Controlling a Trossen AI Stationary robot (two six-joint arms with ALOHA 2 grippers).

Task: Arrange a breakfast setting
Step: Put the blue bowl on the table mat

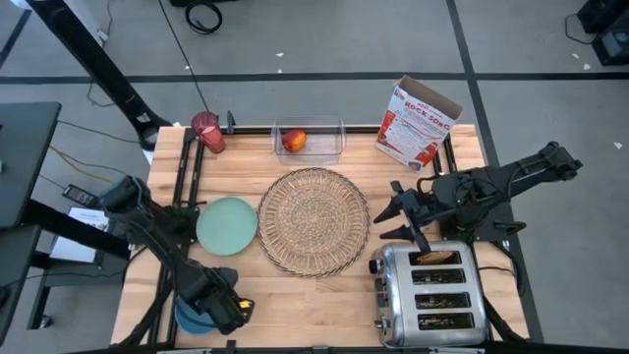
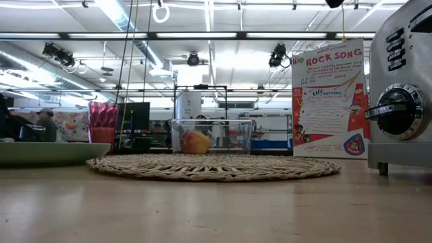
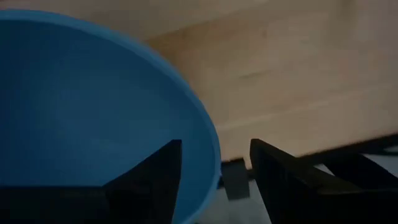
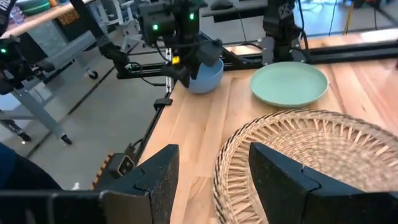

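The round wicker placemat (image 1: pixel 314 221) lies mid-table, with the mint-green plate (image 1: pixel 226 226) beside it on the left. The blue bowl (image 1: pixel 190 317) sits at the near left corner. My left gripper (image 3: pixel 214 168) is open over the bowl's rim (image 3: pixel 208 140), one finger inside and one outside, with no touch that shows. My right gripper (image 1: pixel 398 211) is open and empty between the placemat and the toaster. A toast slice (image 1: pixel 437 257) stands in a toaster slot. The apple (image 1: pixel 294 141) lies in the clear tub. The red cup (image 1: pixel 206 128) stands far left. The orange-handled utensil is out of view.
The chrome toaster (image 1: pixel 432 290) stands at the near right. A cereal box (image 1: pixel 418 123) stands at the far right and the clear tub (image 1: pixel 308 140) at the far middle. Bare wood lies in front of the placemat. People show in the room beyond the table.
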